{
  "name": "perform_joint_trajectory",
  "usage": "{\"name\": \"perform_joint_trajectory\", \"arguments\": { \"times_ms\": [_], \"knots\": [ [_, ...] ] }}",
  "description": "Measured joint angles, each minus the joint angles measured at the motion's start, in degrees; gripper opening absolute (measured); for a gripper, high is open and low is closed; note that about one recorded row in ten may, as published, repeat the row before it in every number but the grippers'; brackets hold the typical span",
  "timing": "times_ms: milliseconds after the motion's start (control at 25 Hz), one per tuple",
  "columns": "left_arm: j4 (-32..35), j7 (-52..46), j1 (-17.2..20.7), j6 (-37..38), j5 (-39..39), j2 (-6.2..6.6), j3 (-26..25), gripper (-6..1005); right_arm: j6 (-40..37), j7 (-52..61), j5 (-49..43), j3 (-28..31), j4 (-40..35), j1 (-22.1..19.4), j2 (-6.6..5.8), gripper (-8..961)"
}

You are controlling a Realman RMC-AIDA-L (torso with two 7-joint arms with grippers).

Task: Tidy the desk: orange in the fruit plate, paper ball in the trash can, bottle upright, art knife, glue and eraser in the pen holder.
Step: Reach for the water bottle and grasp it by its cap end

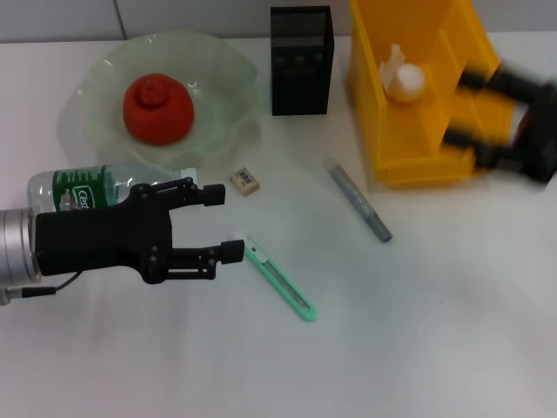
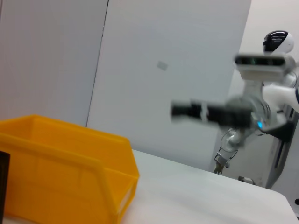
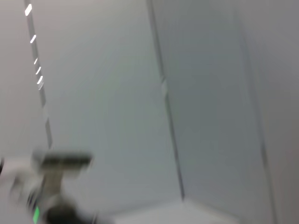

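While the head view looks down on the white desk (image 1: pixel 435 331), the left gripper (image 1: pixel 224 223) hangs over the near left side with its black fingers spread apart and nothing between them, their tips just short of the green art knife (image 1: pixel 280 279), which lies flat and slanted on the desk. Behind that gripper the bottle (image 1: pixel 83 187) is down on its side (green label up), partly hidden by the arm. The orange (image 1: pixel 157 108) sits in the pale green fruit plate (image 1: pixel 222 117) at the far left. A small eraser (image 1: pixel 244 180) lies just in front of the plate, and the grey glue stick (image 1: pixel 358 198) lies slanted on the desk between the eraser and the yellow trash bin (image 1: pixel 383 131). The black mesh pen holder (image 1: pixel 301 61) stands upright between plate and bin. Inside the bin, there is the white paper ball (image 1: pixel 404 80). Over at the bin's right side the right gripper (image 1: pixel 466 109) is smeared with motion, its fingers apart and carrying nothing. Switching to the left wrist view: the yellow bin (image 2: pixel 65 177) fills the near corner, and across the desk (image 2: pixel 205 196) the right arm (image 2: pixel 210 113) shows as a blurred dark bar. The right wrist view gives a blurred grey wall (image 3: pixel 117 102) (with a smeared part of the robot at the lower left).
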Motion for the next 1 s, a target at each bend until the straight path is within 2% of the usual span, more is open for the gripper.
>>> {"name": "perform_joint_trajectory", "arguments": {
  "times_ms": [80,120,160,280,360,520,680,760,1000],
  "knots": [
    [0.3,-0.3,-0.1,-0.1,0.0,0.08,0.0,833,1.0,-3.5,-5.4,0.0,0.4,-0.5,1.79,833],
    [1.0,-1.1,-0.2,-0.3,0.0,0.15,0.0,833,2.3,-5.9,-10.6,0.0,0.3,-0.8,3.61,833],
    [1.0,-1.1,-0.2,-0.3,0.0,0.15,0.0,833,2.3,-5.9,-10.6,0.0,0.3,-0.8,3.61,833],
    [3.9,-4.1,-0.5,-2.1,2.2,0.18,-0.3,832,5.8,-7.6,-16.9,0.0,0.3,-0.8,5.5,833],
    [4.7,-5.1,-0.6,-2.7,3.0,0.18,-0.3,832,8.7,-8.2,-19.4,0.0,0.6,-0.8,6.3,833],
    [5.6,-6.2,-0.9,-3.3,3.8,0.16,-0.4,831,11.6,-10.3,-20.4,0.3,1.3,-0.9,7.14,833],
    [9.1,-8.9,-1.1,-4.3,5.3,0.14,-0.4,830,11.7,-10.8,-20.3,0.4,1.9,-1.1,7.21,833],
    [15.7,-14.1,-1.1,-5.1,9.9,-0.04,-0.7,830,11.7,-10.9,-20.3,0.4,2.0,-1.1,7.21,833],
    [29.1,-24.1,-1.6,-5.9,20.7,-0.22,-0.9,829,11.4,-10.7,-20.3,0.5,2.1,-1.1,6.99,832]
  ]
}}
